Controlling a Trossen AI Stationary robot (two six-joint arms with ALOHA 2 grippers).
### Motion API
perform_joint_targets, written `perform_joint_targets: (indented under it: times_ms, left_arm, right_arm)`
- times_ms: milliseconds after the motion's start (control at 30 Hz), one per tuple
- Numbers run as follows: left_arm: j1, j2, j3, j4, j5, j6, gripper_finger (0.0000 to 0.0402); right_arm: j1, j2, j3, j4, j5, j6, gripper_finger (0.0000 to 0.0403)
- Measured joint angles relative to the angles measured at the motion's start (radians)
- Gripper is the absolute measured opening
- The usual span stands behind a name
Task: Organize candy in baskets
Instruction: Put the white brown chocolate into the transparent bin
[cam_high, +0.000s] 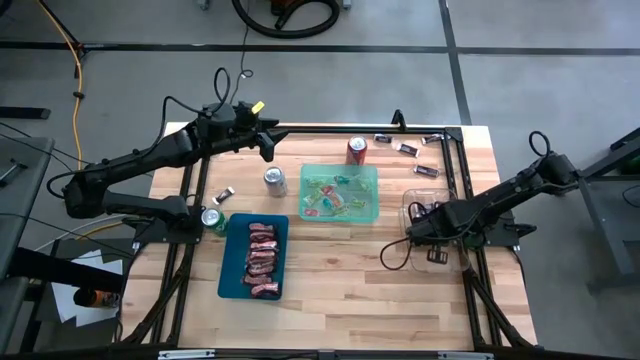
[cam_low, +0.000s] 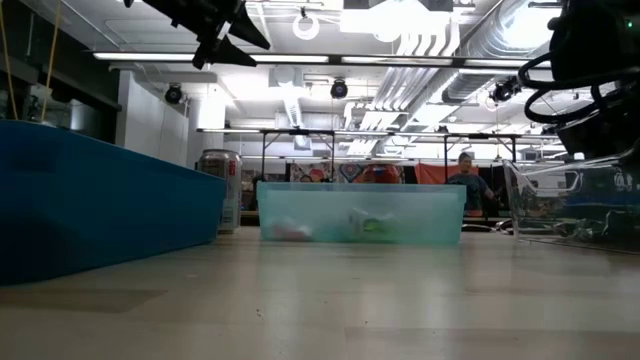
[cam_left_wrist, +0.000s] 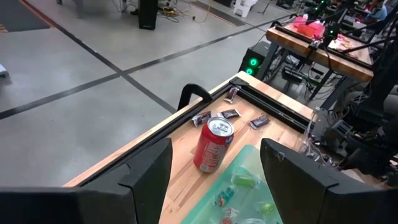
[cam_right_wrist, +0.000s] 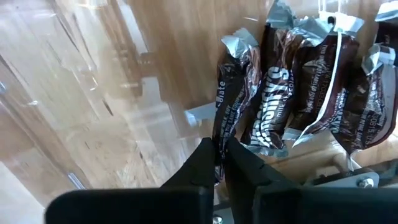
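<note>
Right gripper (cam_right_wrist: 219, 163), inside the clear plastic basket (cam_high: 412, 203) at the table's right edge, pinches a dark-wrapped candy bar (cam_right_wrist: 231, 106) beside others, while the left gripper (cam_left_wrist: 214, 177) hangs partly open and empty, high up to the left of the red soda can (cam_left_wrist: 212, 145) and translucent green basket (cam_high: 372, 180).

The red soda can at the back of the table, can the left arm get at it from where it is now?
Probably yes. The left gripper hovers open above the table's back edge, and the red soda can stands upright just ahead of it with nothing between; the green basket sits right beside the can.
</note>
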Motion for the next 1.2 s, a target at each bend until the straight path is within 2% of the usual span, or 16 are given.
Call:
perform_joint_targets:
  times_ms: [233,400,567,733,800,933,1033,1100,1200]
  left_arm:
    - [0.002,0.0,0.0,0.001,0.0,0.0,0.0232]
    - [0.002,0.0,0.0,0.001,0.0,0.001,0.0232]
    - [0.002,-0.009,0.001,0.0,0.046,0.014,0.0232]
    - [0.018,-0.042,0.051,-0.071,0.092,0.127,0.0232]
    - [0.037,-0.052,0.07,-0.092,0.087,0.147,0.0232]
    - [0.093,-0.063,0.094,-0.133,0.084,0.138,0.0232]
    - [0.146,-0.063,0.109,-0.195,0.072,0.103,0.0232]
    - [0.186,-0.055,0.119,-0.242,0.02,0.06,0.0232]
    - [0.265,-0.011,0.14,-0.284,-0.033,-0.002,0.0232]
  right_arm:
    - [0.0,0.0,0.003,-0.011,0.0,0.006,0.0064]
    - [0.0,0.0,0.065,-0.054,0.001,-0.012,0.0117]
    - [0.0,-0.001,0.209,-0.2,0.02,-0.026,0.0162]
    - [-0.006,-0.01,0.423,-0.319,0.032,0.075,0.018]
    - [-0.023,-0.01,0.501,-0.311,0.072,0.087,0.0183]
    - [-0.114,-0.008,0.6,-0.243,0.236,0.156,0.0188]
    - [-0.221,-0.008,0.631,-0.161,0.34,0.198,0.019]
    - [-0.29,-0.008,0.638,-0.079,0.392,0.218,0.0191]
    - [-0.385,-0.007,0.638,0.068,0.425,0.205,0.0191]
